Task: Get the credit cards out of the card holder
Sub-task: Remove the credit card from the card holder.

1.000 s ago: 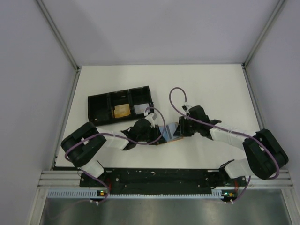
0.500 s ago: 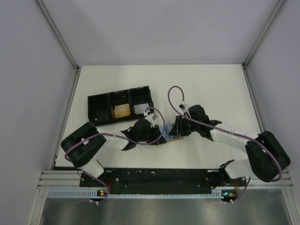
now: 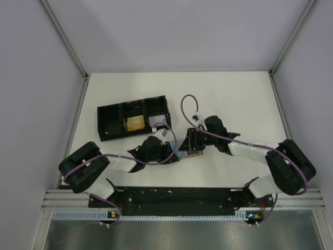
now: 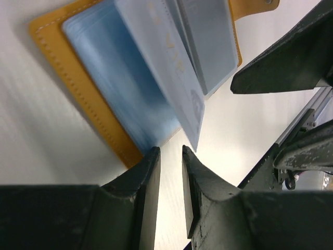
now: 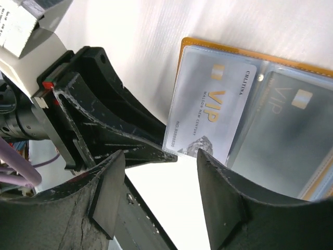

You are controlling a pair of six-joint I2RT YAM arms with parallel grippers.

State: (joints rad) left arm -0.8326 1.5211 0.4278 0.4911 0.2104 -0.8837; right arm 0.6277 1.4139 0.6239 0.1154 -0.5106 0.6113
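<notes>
A white bench [image 3: 234, 99] sits boxed in by pale grey walls [image 3: 156, 36] with metal posts at the corners. A black tray [image 3: 106, 125] lies up and to the left of both arms.

From above, the open card holder [image 3: 190, 154] is mostly covered. Only a sliver of orange and blue shows where the two end effectors meet near the front of the bench. What lies in the tray's middle and right compartments, one tan and one pale, is too small to name. Both wrist views cut the holder off at the frame edge. The blue pocket nearest the left wrist camera is blurred.

The left end effector [image 4: 170, 156] has its fingers only narrowly apart, with bare bench showing in the gap and nothing gripped. The holder's stitched orange corner lies just beyond its tips, flat on the bench. A pale credit card [image 4: 166, 67] tilts up from the pockets, its free edge hanging just above those tips.

The right end effector [image 5: 160, 159] is spread wide and holds nothing. Straight ahead of it, a card printed "VIP" [image 5: 208, 112] lies on the open holder. That card's near corner is at the tip of the left arm's black finger [image 5: 130, 130]. A second card [image 5: 281, 125] sits in its clear sleeve farther right.
</notes>
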